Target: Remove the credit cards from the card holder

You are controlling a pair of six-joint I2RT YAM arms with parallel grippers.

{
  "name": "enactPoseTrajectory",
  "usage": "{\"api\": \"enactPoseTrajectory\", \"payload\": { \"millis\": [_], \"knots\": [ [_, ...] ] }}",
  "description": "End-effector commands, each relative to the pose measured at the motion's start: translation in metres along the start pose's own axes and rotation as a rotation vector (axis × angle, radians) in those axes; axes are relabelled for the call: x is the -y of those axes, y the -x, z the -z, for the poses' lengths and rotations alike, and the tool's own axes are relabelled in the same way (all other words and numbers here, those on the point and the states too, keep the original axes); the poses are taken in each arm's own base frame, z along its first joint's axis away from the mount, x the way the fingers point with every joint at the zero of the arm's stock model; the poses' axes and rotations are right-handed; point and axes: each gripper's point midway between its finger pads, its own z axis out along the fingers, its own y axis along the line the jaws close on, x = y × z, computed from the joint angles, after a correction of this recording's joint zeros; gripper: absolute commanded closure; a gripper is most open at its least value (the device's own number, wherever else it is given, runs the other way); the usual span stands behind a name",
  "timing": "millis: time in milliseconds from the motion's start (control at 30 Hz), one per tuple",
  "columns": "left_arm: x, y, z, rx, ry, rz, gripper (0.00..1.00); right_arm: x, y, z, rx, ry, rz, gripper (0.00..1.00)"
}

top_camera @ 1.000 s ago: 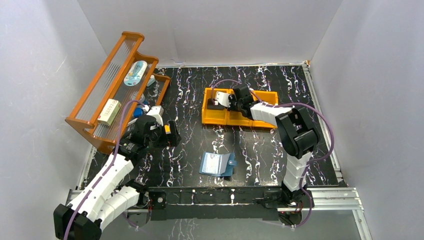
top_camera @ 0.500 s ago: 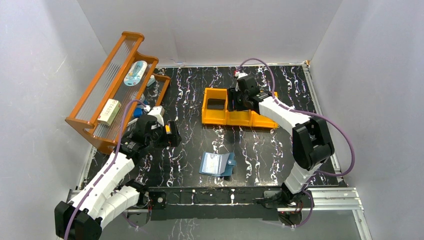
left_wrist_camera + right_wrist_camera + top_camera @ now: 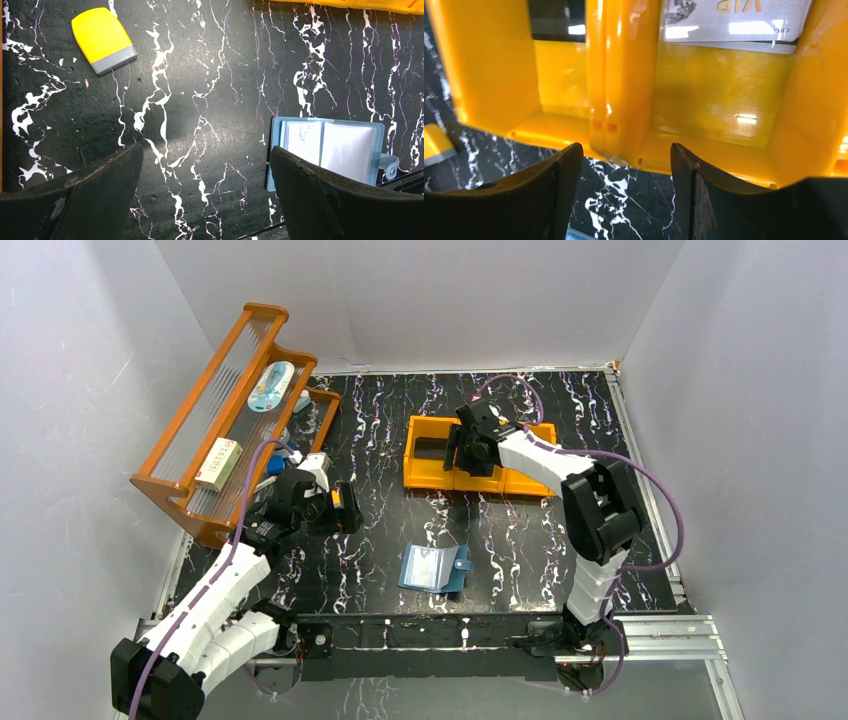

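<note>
My right jaws are right at the orange bin (image 3: 430, 481), parted and empty, a dark card (image 3: 432, 447) left inside; left jaws wide and empty, card holder (image 3: 435, 568) at the bin's six o'clock.

plain white walls (image 3: 420, 300), black marbled tabletop (image 3: 380, 440), soft even light

Card holder (image 3: 436, 568) open flat, credit cards (image 3: 734, 17) in orange bin (image 3: 428, 480)

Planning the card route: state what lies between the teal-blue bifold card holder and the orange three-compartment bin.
Bare black marbled tabletop between the card holder and bin; the top view shows it.
</note>
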Motion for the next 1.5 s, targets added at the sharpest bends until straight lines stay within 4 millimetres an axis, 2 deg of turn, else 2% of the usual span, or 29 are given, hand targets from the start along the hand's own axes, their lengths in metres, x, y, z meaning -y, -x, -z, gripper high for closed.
{"api": "enactPoseTrajectory", "payload": {
  "millis": [0,100,300,633,767,900,1000,1100,1267,1400,1467],
  "knots": [
    [0.002,0.000,0.001,-0.005,-0.014,-0.011,0.01,-0.002,0.017,-0.010,0.036,-0.080,-0.035,0.27],
    [0.002,0.000,0.001,-0.008,-0.016,-0.010,0.02,0.003,0.012,-0.018,0.011,-0.134,-0.030,0.29],
    [0.003,-0.001,0.001,-0.012,-0.020,-0.010,0.02,-0.013,-0.009,-0.022,-0.017,-0.145,0.037,0.33],
    [0.004,-0.001,0.001,-0.013,-0.023,-0.010,0.02,-0.039,-0.047,-0.008,-0.010,-0.150,0.083,0.34],
    [0.004,-0.002,0.001,-0.017,-0.026,-0.010,0.02,-0.040,-0.060,0.001,-0.019,-0.157,0.093,0.32],
    [0.005,-0.002,0.001,-0.018,-0.028,-0.012,0.02,-0.042,-0.056,0.023,0.011,-0.138,0.092,0.32],
    [0.005,0.000,0.001,-0.014,-0.029,-0.012,0.02,-0.050,-0.050,0.041,0.037,-0.074,0.111,0.30],
    [0.005,0.000,0.002,-0.010,-0.029,-0.012,0.02,-0.059,-0.047,0.067,0.056,-0.029,0.129,0.31],
    [0.001,0.002,0.003,0.004,-0.005,-0.008,0.02,-0.053,-0.048,0.101,0.106,-0.028,0.119,0.30],
    [-0.002,0.004,0.005,0.017,0.011,-0.005,0.02,-0.061,-0.048,0.123,0.158,0.091,0.034,0.17],
    [-0.002,0.005,0.006,0.022,0.015,-0.003,0.02,-0.065,-0.051,0.131,0.179,0.169,-0.058,0.03]
  ]
}}
